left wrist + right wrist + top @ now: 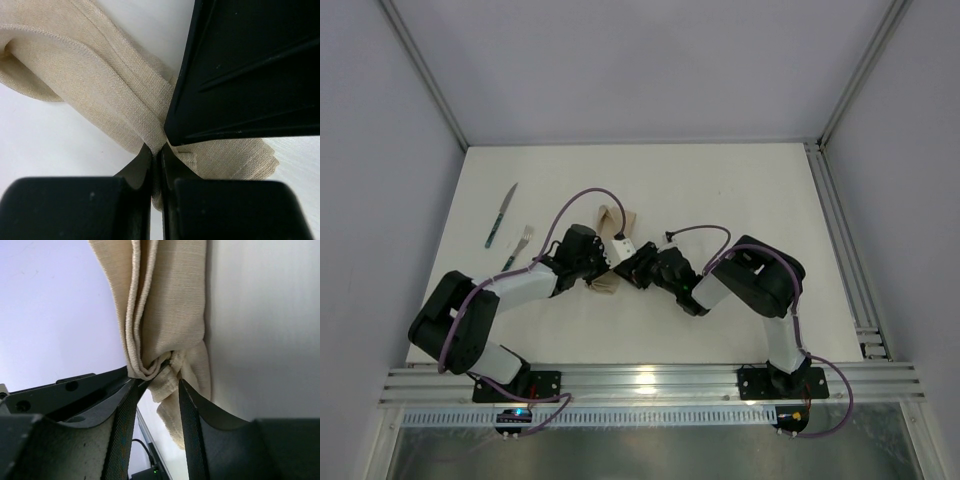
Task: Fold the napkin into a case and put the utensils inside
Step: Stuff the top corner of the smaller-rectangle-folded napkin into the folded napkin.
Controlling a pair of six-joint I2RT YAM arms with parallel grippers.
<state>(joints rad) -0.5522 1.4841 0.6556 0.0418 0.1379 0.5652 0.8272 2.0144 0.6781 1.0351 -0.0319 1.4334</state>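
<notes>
Far left on the white surface (720,190), you have the knife (501,216) lying flat, blade toward the far edge, teal handle toward you. Just right of it and a little nearer lies the fork (519,247), tines pointing away, handle end close to the left forearm. The two are apart, not touching, and well clear of the cloth.

Centre of the surface: the left gripper (156,159) is pinched right down on the napkin (85,70). In its wrist view the two black fingers stand almost together, with only a thin seam of beige fabric between them. From there the cloth runs up and away as a layered band, with a stitched hem showing and a rolled fold at the upper left.

From above, the napkin reads as a narrow, bunched strip. One end shows beyond the two grippers toward the far side; a smaller tail shows on the near side. The middle is hidden under the fingers.

Right of that, nearly nose to nose with the left one, the right gripper (159,385) is narrow. A gathered wad of the same napkin lies just beyond its open fingertips. The folds hang in several pleats beyond them, and a loose end drops between the fingers.
</notes>
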